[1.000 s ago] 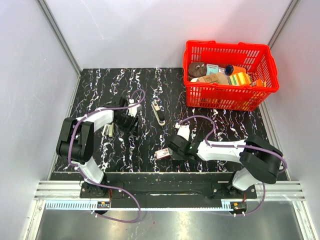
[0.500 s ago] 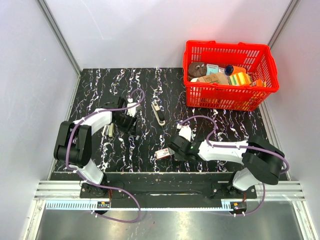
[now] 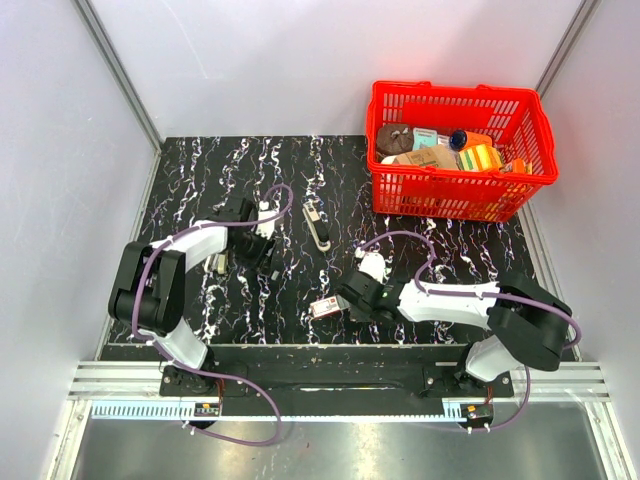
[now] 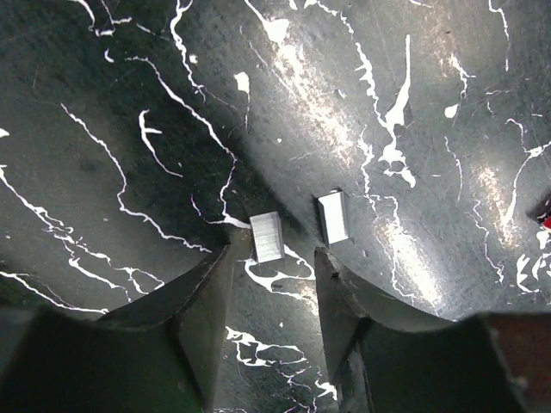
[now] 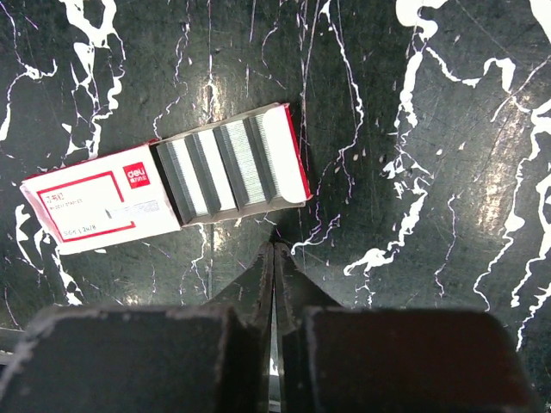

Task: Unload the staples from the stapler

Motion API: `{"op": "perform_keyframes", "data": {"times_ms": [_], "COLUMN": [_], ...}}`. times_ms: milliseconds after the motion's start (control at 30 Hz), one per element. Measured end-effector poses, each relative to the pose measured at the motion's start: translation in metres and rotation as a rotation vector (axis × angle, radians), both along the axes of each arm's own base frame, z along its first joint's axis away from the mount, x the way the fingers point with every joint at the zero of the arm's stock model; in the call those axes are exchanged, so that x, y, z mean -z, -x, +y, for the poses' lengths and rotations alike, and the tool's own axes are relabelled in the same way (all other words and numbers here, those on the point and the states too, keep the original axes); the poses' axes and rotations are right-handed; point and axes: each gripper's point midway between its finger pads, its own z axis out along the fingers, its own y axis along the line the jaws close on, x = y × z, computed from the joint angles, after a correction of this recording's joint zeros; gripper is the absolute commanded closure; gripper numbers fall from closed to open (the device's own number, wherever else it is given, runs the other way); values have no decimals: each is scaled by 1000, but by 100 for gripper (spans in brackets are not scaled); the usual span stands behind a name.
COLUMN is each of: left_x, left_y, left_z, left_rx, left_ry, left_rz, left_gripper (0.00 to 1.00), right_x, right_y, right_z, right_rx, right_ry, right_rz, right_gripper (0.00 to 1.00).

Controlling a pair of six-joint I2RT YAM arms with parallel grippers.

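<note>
While held low over the black, white-veined tabletop (image 3: pixel 200 170), left claw (image 4: pixel 271 258) and right claw (image 5: pixel 274 248) well apart from each other. Far beyond the right claw and off to its right, red basket (image 3: pixel 460 190) crammed with packets. Beyond the right claw and to its left, just right of the left claw: stapler (image 3: pixel 317 227), slim, black and metal, lying flat on the tabletop, touched by neither. Just ahead of the right claw's tightly closed tips, red-and-white staple box (image 5: pixel 99 202), tray slid out, rows of staples showing. Left claw parted, gripping nothing. Just past its tips, two short staple strips (image 4: pixel 267 237) lying loose, one ahead of the gap, the other ahead of one finger.
</note>
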Motion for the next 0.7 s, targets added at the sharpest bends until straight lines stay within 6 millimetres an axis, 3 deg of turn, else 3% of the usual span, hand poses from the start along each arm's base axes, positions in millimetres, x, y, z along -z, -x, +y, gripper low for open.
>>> {"op": "perform_keyframes", "data": {"times_ms": [133,567,700], "left_x": [1,5,5], "left_y": [-2,-8,-8], "left_z": [-2,0,-2], "left_rx": [16,42,57], "left_ry": [-33,-146,-173], "left_rz": [-20,-79,-90], "left_gripper": [64,69,77], "right_x": [-2,-6,-10], "right_y": [1,3,3], "right_z": [-1,-5,-5], "right_rx": [3,13,14], "right_ry": [-3,-16,-24], "right_rz": [0,-3,-9], "right_gripper": [99,100,100]}}
